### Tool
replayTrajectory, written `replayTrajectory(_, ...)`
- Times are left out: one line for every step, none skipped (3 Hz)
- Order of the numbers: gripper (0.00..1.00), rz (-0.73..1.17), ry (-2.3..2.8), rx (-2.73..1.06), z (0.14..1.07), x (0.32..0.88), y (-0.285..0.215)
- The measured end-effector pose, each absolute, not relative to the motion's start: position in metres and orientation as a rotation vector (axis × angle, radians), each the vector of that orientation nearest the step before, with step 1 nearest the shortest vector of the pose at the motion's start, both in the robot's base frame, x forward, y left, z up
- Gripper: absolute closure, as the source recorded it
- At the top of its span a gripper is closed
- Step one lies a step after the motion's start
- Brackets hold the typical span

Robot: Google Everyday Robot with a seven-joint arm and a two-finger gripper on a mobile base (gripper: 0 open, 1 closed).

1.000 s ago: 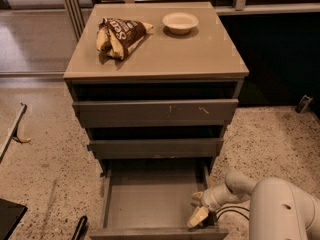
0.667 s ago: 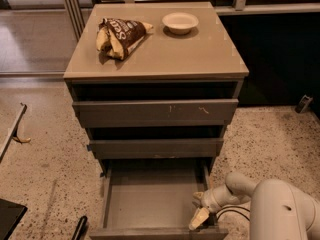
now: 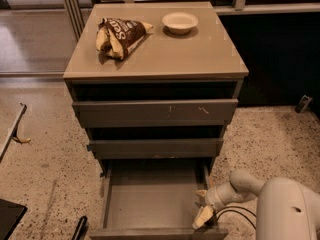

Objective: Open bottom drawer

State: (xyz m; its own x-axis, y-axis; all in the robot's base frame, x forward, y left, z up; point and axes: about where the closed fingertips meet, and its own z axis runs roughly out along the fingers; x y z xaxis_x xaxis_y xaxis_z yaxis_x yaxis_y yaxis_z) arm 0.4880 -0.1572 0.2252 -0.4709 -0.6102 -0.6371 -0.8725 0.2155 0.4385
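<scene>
The bottom drawer (image 3: 150, 204) of the grey cabinet stands pulled out towards me, showing its shallow empty grey box interior. Its narrow front (image 3: 155, 232) lies at the bottom edge of the view. My gripper (image 3: 204, 206) is at the drawer's right side wall near the front corner, with its pale fingertips (image 3: 202, 217) spread, one up by the wall and one down inside the corner. The white arm (image 3: 280, 206) reaches in from the lower right.
Above are the middle drawer front (image 3: 155, 147) with a blue tab at its left and the top drawer front (image 3: 155, 112) with pale scratches, both shut. On the cabinet top (image 3: 200, 54) lie a brown chip bag (image 3: 119, 34) and a white bowl (image 3: 180, 22). Speckled floor surrounds the cabinet.
</scene>
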Motion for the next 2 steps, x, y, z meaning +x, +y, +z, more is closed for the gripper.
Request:
replayTrajectory(0.00,1.049,2.181,-1.369,0.273,0.484,-0.186)
replayTrajectory(0.00,0.949,2.197,-1.355,0.337,0.474,-0.213)
